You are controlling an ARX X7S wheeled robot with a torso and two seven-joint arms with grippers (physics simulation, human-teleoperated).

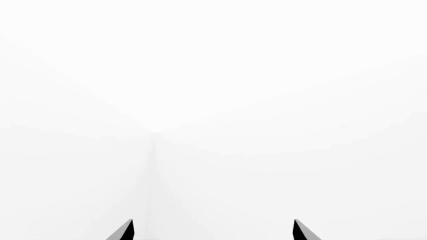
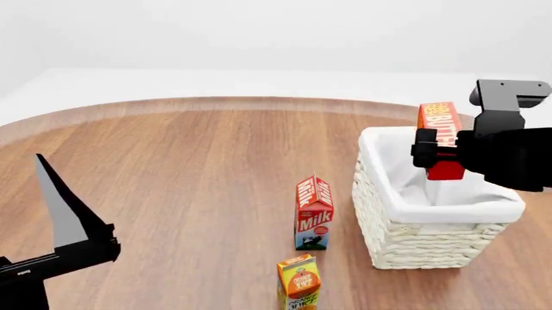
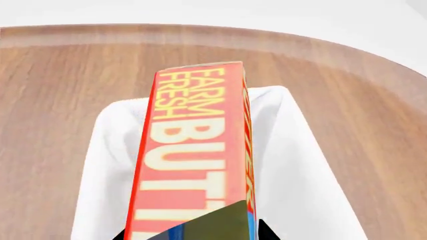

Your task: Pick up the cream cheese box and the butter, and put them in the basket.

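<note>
Over the basket (image 2: 431,213) at the right of the round wooden table (image 2: 190,168), the right gripper (image 2: 435,152) is clamped on the butter (image 2: 441,139), holding the red-orange box on end above the white cloth liner, a little tilted. Its lower end hangs within the opening as seen from the head camera, though I cannot tell whether it touches the liner. From the right wrist camera the butter (image 3: 193,165) fills the middle of the view, its "FARM FRESH BUTTER" lettering running along the box, with the basket's liner (image 3: 300,165) spread beneath it and a dark finger (image 3: 207,225) pressed against the near end.

Just beside the basket stands a red milk carton (image 2: 314,213), upright, and nearer the robot an orange juice carton (image 2: 299,284), also upright. The two are close together but apart.

The left gripper (image 2: 64,226) hangs low at the left edge, well away from everything. The left wrist camera shows its fingertips (image 1: 123,231) spread apart with only white between them. The cream cheese box shows in none of the views.
</note>
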